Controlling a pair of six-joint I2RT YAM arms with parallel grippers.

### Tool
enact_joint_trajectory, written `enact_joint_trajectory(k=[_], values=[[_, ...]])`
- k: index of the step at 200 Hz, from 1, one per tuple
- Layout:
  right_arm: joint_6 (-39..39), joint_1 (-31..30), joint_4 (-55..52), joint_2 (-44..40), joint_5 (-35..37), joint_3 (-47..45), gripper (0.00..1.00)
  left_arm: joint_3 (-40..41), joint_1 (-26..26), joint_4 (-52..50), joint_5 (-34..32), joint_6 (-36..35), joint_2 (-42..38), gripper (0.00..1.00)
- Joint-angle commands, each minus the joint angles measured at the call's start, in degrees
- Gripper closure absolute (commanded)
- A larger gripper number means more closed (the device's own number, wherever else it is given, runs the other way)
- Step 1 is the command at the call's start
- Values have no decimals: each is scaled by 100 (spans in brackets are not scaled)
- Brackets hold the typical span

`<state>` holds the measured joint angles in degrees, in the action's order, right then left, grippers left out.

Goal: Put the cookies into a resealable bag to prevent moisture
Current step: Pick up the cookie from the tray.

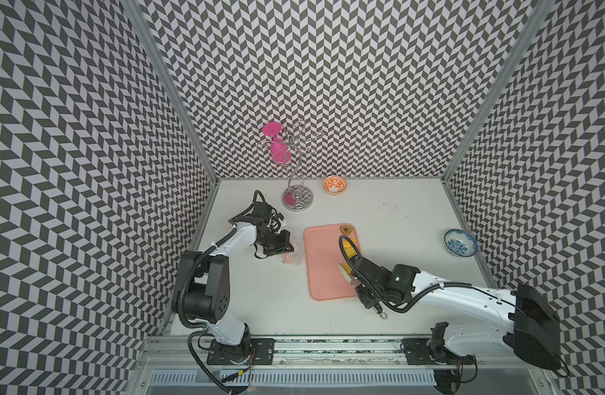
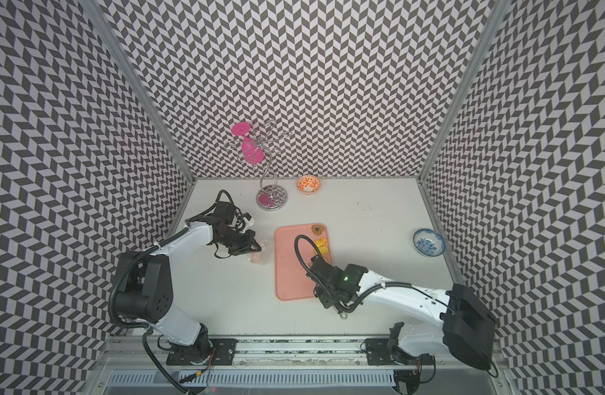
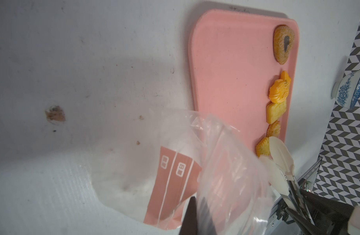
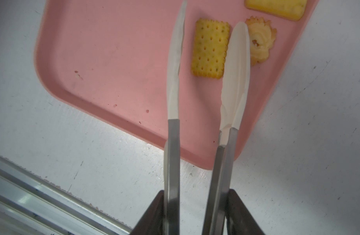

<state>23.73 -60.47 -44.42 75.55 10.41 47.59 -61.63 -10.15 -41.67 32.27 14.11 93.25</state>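
Five cookies (image 3: pixel 280 89) lay along the edge of one pink tray (image 3: pixel 226 71). The left gripper (image 1: pixel 289 251) pinched one clear bag (image 3: pixel 226 173) beside it; the right gripper (image 4: pixel 195 215), half-closed, held one pair of tongs (image 4: pixel 173 132) straddling one rectangular cracker (image 4: pixel 210 47)

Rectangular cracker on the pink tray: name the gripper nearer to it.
Right gripper: its tongs straddle the cracker. Left gripper sits off the tray, shut on the bag.

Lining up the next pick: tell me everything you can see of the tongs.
The tongs have two grey metal arms ending in cream, plastic-looking leaf-shaped tips. The right claw grips the arms. The tips stand apart over the pink tray, flanking a rectangular cracker; nothing is pinched; contact is unclear.
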Motion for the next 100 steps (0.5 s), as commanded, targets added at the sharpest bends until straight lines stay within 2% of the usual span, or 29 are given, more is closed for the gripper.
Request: enact_joint_trajectory(k=[1, 100], values=[[244, -197, -85, 249, 444, 262, 54, -16, -31, 24, 43, -98, -117, 97], [296, -470, -528, 1007, 842, 925, 56, 68, -57, 52, -10, -192, -102, 97]])
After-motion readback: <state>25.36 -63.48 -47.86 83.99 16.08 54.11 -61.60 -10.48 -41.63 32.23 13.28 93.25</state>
